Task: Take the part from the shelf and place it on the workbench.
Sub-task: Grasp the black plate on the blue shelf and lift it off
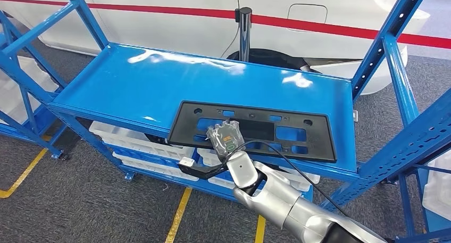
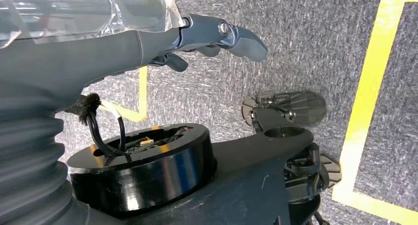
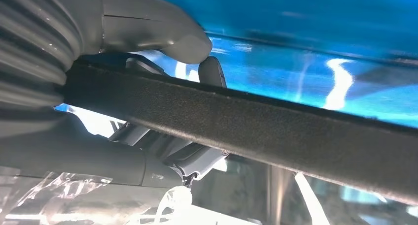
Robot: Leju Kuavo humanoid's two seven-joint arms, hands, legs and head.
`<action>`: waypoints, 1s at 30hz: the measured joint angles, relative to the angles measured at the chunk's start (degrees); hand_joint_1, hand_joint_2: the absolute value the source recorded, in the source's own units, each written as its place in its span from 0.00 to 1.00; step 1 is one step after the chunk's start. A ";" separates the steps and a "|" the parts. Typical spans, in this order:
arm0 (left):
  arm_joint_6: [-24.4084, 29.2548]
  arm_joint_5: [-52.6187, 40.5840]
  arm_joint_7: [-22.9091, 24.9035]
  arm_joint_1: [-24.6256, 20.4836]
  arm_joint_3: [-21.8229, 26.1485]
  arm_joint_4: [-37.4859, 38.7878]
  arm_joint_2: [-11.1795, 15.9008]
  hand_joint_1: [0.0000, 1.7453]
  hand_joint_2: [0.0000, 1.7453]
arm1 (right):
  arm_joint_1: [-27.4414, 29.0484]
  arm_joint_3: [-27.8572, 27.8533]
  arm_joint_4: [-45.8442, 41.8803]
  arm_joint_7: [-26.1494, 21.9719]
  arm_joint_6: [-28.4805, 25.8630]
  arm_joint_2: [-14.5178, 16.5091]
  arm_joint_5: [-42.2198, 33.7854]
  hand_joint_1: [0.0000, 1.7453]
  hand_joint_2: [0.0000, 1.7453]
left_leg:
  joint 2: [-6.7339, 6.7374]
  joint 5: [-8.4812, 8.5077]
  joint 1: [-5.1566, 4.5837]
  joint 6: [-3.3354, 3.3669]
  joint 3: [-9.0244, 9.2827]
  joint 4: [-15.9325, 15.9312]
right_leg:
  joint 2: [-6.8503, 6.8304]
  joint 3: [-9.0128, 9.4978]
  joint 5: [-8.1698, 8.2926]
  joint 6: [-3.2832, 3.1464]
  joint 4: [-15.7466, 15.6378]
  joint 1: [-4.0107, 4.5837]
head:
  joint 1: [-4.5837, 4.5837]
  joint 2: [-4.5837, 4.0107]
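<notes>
- The part (image 1: 255, 130), a flat black rectangular frame with several cut-out openings, is held just above the top deck of the blue shelf (image 1: 159, 78), toward the deck's 5 o'clock corner, its near long edge along the deck's front lip.
- The right hand (image 1: 226, 139) reaches up from 6 o'clock on its silver arm (image 1: 276, 198) and sits on the part's near edge, left of that edge's middle; clear plastic wrap covers the back of the hand.
- From the right wrist, the part's dark edge (image 3: 256, 121) runs as a band across the picture; the thick grey thumb (image 3: 162, 35) lies on one side of it and the darker fingers (image 3: 167, 146) on the other, so this hand pinches the part's edge.
- The left hand (image 2: 197, 35) hangs over grey carpet, its fingers stretched out and a little apart, holding nothing.
- Yellow tape lines (image 2: 367, 102) cross the carpet under the left hand; more yellow lines (image 1: 180, 214) run on the floor at 7 o'clock from the shelf.
- White trays (image 1: 143, 142) rest on the shelf's lower level, under the deck's front.
- Behind the shelf, at 12 o'clock, stands a white car (image 1: 186, 14) behind a red barrier belt, and a black post (image 1: 244, 33) rises just beyond the deck's back edge.
</notes>
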 joint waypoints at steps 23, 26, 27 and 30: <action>-1.11 -0.89 -1.14 -0.15 -0.08 0.00 -0.45 0.00 1.00 | 1.34 -0.02 -8.93 -5.50 0.75 -3.80 8.99 1.00 1.00 | 0.00 -0.05 -0.01 0.08 -0.21 0.09 | 0.01 -0.19 0.02 0.02 -0.01 -0.06 | 0.01 0.00; -1.32 -0.89 -1.14 -0.15 -0.14 0.00 -0.45 0.00 1.00 | 1.31 -0.02 -9.46 -5.59 1.07 -4.02 9.11 1.00 1.00 | 0.00 -0.20 -0.03 0.31 -0.27 0.30 | 0.01 -0.19 0.04 0.05 -0.03 -0.14 | 0.00 0.00; -1.40 -0.89 -1.14 -0.15 -0.15 0.00 -0.45 0.00 1.00 | 1.31 -0.02 -9.61 -5.63 1.21 -4.10 9.15 1.00 1.00 | 0.00 -0.24 -0.03 0.39 -0.31 0.39 | 0.01 -0.19 0.04 0.06 -0.03 -0.15 | 0.00 0.00; -1.53 -0.89 -1.14 -0.15 -0.21 0.00 -0.45 0.00 1.00 | 1.31 -0.02 -9.94 -5.72 1.52 -4.30 9.21 1.00 1.00 | 0.00 -0.41 -0.05 0.67 -0.50 0.74 | 0.00 -0.19 0.04 0.16 -0.02 -0.15 | 0.00 0.00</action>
